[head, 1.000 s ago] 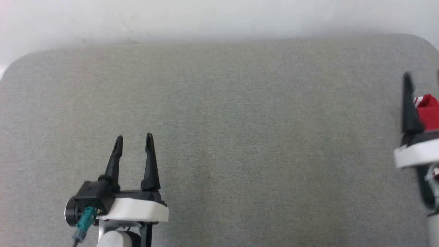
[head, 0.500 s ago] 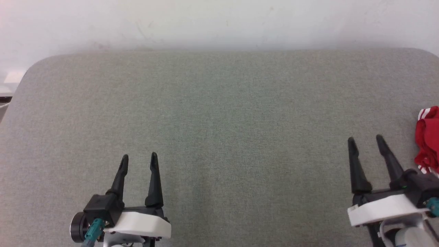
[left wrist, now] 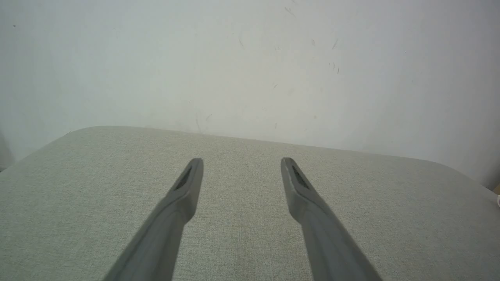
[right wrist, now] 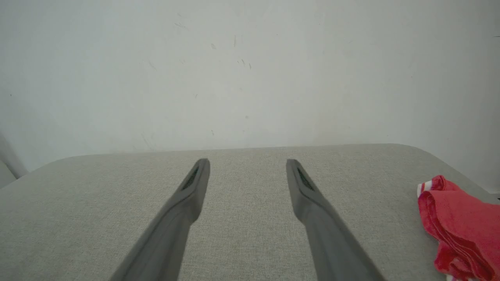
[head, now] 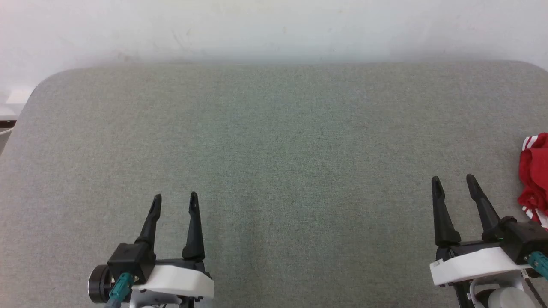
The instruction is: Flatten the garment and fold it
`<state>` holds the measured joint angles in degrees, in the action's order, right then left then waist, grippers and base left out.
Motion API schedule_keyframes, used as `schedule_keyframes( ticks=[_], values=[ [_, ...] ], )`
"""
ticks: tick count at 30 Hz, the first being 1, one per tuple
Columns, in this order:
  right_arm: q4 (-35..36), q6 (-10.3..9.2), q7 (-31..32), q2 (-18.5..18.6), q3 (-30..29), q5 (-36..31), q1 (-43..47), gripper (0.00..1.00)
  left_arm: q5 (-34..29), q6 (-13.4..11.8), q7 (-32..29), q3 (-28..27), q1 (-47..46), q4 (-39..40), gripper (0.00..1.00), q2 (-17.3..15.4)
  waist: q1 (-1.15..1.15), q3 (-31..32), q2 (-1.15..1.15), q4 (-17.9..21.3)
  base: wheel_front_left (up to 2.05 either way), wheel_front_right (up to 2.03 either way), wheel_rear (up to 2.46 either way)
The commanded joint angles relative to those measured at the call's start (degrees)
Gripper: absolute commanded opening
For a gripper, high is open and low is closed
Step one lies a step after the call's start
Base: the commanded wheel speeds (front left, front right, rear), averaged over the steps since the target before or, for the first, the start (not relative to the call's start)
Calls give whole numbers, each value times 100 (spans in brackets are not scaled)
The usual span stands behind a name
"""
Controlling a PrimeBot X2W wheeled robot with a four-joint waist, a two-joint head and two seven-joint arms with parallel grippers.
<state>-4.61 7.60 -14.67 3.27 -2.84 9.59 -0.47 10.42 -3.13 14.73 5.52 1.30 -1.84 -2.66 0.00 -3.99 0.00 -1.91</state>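
The garment [head: 534, 175] lies crumpled at the right edge of the grey table [head: 274, 141], red with striped trim showing, partly cut off by the head view's edge. It also appears in the right wrist view as a red bunched garment [right wrist: 461, 222] to the right of the fingers. My right gripper [head: 453, 180] stands open just left of it, apart from the cloth, with nothing between its fingers. At the lower left my left gripper [head: 175, 199] is open and holds nothing, far from the garment. The chest lettering is hidden in the folds.
A pale wall [head: 274, 30] runs close behind the table's far edge. The table's rounded left corner [head: 38, 85] and right corner [head: 531, 66] show in the head view. A wide stretch of bare grey cloth surface lies between the two grippers.
The head view has shifted only slightly. The right gripper came down from beside the garment at the right edge to the lower right. Little differs over the last half second.
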Motion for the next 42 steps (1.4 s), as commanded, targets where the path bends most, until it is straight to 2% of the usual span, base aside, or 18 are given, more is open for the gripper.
schedule_keyframes(
  ticks=[1, 6, 7, 42],
  values=[
    [-6, -11, -23, -24, 9, -18, 54, 100, -6, -20, 27, 0, 58, -12, 100, -21, 0, -5, 0, 0, 0, 0, 0],
    [11, -11, -28, -30, -12, -14, 32, 100, 75, -19, 27, 18, 24, 22, 100, -21, 0, -49, 0, -11, 0, 0, 0],
    [5, 1, 3, -7, -17, 0, -1, 0, 58, 0, -3, 13, -2, 13, 0, 1, 0, -46, 0, -8, 0, 0, 0],
    [124, -2, 386, -13, 58, -250, 11, 0, -229, 82, -392, -136, -37, 57, 0, -2, 1, 70, 0, 44, 0, 0, 0]
  ],
)
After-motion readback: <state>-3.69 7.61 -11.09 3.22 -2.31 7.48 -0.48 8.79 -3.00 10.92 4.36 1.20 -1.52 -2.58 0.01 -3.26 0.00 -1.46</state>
